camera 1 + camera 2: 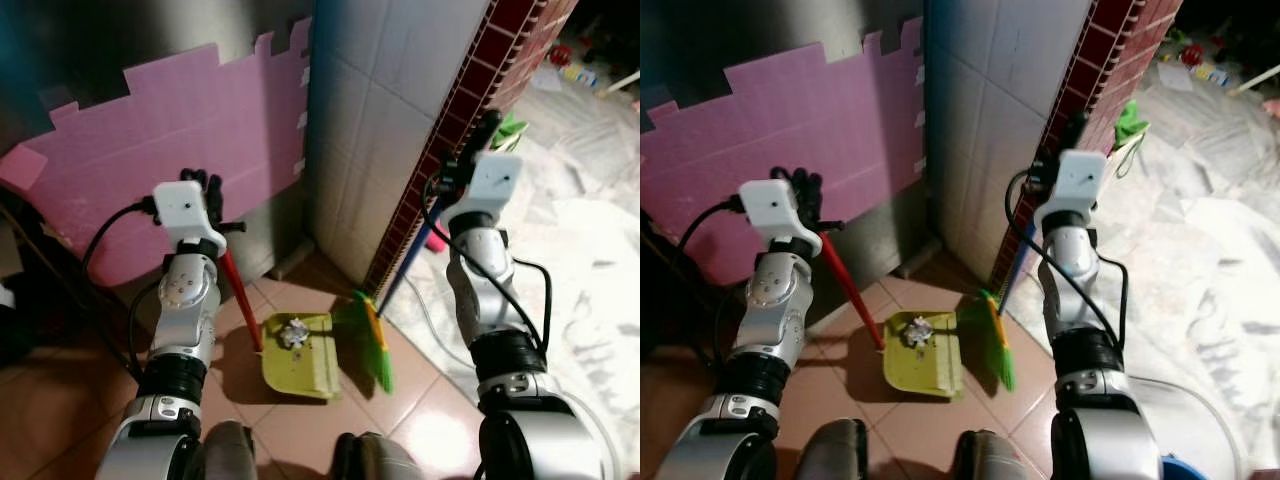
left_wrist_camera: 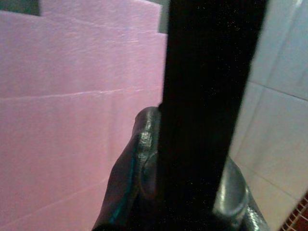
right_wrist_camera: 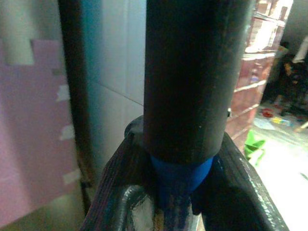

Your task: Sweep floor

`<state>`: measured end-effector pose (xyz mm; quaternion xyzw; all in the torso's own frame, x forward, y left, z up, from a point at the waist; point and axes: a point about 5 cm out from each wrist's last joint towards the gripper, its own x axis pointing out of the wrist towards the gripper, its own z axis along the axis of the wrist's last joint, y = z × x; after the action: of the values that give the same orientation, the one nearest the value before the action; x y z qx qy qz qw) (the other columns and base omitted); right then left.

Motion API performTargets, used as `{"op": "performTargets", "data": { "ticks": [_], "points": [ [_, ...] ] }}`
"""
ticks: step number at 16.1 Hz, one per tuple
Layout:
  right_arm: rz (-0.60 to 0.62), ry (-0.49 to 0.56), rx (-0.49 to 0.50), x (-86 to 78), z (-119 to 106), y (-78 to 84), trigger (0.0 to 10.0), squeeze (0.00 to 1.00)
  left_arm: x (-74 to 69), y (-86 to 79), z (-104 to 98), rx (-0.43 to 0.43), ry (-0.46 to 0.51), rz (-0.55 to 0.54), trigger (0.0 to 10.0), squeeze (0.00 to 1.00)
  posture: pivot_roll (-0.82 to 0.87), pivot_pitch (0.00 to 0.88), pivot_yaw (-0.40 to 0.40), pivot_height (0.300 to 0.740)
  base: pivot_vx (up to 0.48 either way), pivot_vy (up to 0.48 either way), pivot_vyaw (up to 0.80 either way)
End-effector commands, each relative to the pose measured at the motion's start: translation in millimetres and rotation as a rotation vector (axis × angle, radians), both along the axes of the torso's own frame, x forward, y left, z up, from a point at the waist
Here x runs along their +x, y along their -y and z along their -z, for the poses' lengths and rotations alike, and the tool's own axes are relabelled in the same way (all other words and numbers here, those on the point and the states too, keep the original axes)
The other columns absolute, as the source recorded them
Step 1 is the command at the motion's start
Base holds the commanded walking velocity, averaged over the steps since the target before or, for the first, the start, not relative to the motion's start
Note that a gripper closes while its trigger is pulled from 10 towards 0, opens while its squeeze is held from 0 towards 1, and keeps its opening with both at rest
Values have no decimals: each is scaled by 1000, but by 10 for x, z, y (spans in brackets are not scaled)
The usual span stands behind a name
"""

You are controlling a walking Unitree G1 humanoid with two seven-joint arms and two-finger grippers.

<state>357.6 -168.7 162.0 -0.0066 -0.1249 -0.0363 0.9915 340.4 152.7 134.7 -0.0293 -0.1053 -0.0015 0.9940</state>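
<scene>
A yellow-green dustpan (image 1: 300, 360) lies on the brown tiled floor with a crumpled white scrap (image 1: 294, 333) in it. Its red handle (image 1: 240, 300) rises to my left gripper (image 1: 205, 195), which is shut on the handle's black upper end (image 2: 207, 106). The green broom head (image 1: 375, 335) rests on the floor just right of the pan, near the wall corner. The broom's blue handle (image 1: 412, 258) slants up to my right gripper (image 1: 470, 150), shut on its black grip (image 3: 192, 77).
A pink foam panel (image 1: 170, 150) leans on the wall at left. A white tiled corner (image 1: 370, 120) with a red tile strip (image 1: 440, 140) stands behind the broom. A pale marbled floor (image 1: 590, 230) with toys far back spreads to the right. My feet (image 1: 290, 455) show below.
</scene>
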Motion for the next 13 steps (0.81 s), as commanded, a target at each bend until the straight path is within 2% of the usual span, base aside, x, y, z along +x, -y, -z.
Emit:
{"op": "performTargets", "data": {
  "ticks": [1,3,6,8,10,13],
  "points": [
    [20,51,-29,-2,-75,37,10000,0,14,54,-227,29,100,23,10000,0,81,0,-97,740,0,0,0],
    [11,41,-40,4,-27,-19,10000,0,1,48,-178,2,61,9,10000,0,66,0,-66,740,0,0,0],
    [68,0,-66,-39,98,55,10000,0,-66,51,-102,1,37,0,10000,0,42,0,-30,740,0,0,0],
    [95,-16,-27,-89,171,118,10000,0,-107,23,-27,-8,8,-13,10000,0,31,0,-16,740,0,0,0],
    [96,-27,-16,-140,234,125,10000,0,-167,21,31,-5,-16,8,10000,0,27,0,-20,740,0,0,0],
    [64,-72,13,-176,343,53,10000,0,-222,-4,60,0,-25,-5,10000,0,31,0,-39,740,0,0,-167]
  ]
}}
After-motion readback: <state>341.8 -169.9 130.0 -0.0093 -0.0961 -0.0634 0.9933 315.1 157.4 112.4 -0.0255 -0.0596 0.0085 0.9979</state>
